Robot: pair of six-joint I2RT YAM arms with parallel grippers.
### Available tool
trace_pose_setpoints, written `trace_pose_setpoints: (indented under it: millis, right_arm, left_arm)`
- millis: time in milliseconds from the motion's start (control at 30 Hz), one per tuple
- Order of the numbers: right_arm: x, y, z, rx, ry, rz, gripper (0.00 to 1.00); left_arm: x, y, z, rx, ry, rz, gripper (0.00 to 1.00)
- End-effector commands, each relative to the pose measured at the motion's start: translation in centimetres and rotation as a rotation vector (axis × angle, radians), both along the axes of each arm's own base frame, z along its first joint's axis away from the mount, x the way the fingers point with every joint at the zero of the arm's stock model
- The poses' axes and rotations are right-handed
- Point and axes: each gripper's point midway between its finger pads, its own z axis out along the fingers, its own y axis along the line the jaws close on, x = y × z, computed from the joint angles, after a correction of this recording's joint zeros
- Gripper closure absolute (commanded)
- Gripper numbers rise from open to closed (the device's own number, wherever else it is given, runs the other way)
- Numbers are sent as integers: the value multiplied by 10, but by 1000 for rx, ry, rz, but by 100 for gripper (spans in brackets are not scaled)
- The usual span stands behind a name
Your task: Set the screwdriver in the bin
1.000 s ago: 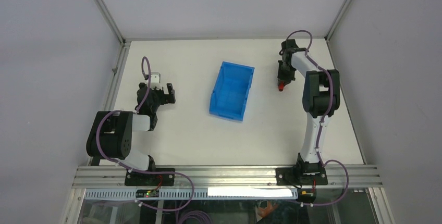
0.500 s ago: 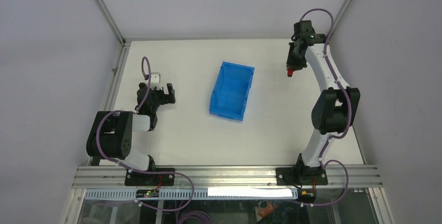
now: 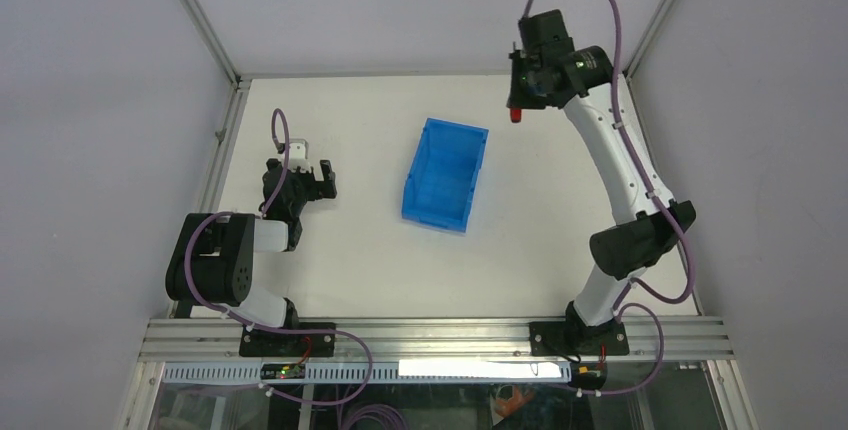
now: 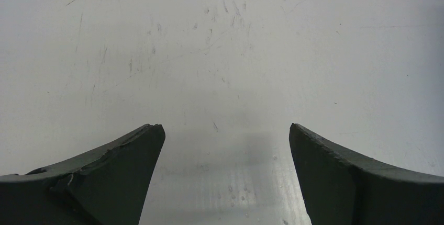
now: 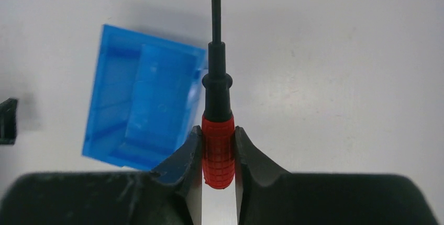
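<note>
My right gripper (image 3: 519,105) is shut on the screwdriver (image 5: 217,146), held high above the table's back right. Its red handle sits between the fingers and its thin black shaft points to the top of the right wrist view. In the top view only the red handle end (image 3: 515,114) shows below the gripper. The blue bin (image 3: 445,174) stands in the middle of the table, to the left of and nearer than the gripper. In the right wrist view the bin (image 5: 139,99) lies below and to the left of the screwdriver. My left gripper (image 3: 312,182) is open and empty near the table's left side.
The white table (image 3: 540,240) is bounded by metal frame rails at the left, back and right. The left wrist view shows only bare scratched tabletop (image 4: 220,52) between the open fingers. An aluminium rail (image 3: 430,335) runs along the near edge.
My right arm has lifted the screwdriver from the table's right side and swung it up and left toward the back, nearer the bin. The left arm has not moved.
</note>
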Motion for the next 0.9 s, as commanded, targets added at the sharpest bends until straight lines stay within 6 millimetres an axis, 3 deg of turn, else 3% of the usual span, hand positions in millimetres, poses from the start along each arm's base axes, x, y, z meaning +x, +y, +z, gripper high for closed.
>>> trace_pose_setpoints:
  millis: [0, 167, 300, 400, 500, 633, 867]
  right_arm:
    - [-22, 56, 52, 49, -138, 113, 98]
    - [-30, 107, 58, 97, -191, 182, 98]
    - [-33, 139, 39, 101, -201, 223, 98]
    - [-35, 154, 3, 78, -174, 239, 96]
    - [-39, 169, -36, 68, -145, 260, 88]
    - [-41, 169, -86, 38, -86, 206, 88]
    - [-41, 186, -165, 17, 54, 182, 89]
  left_arm:
    - [6, -7, 18, -21, -61, -14, 1]
    - [6, -7, 18, -22, -61, -14, 1]
    - [6, -7, 18, -21, -62, -14, 1]
    - [6, -7, 18, -21, -62, -14, 1]
    - [6, -7, 18, -21, -61, -15, 1]
    - [6, -7, 18, -21, -62, -14, 1]
    - [6, -7, 18, -21, -62, -14, 1]
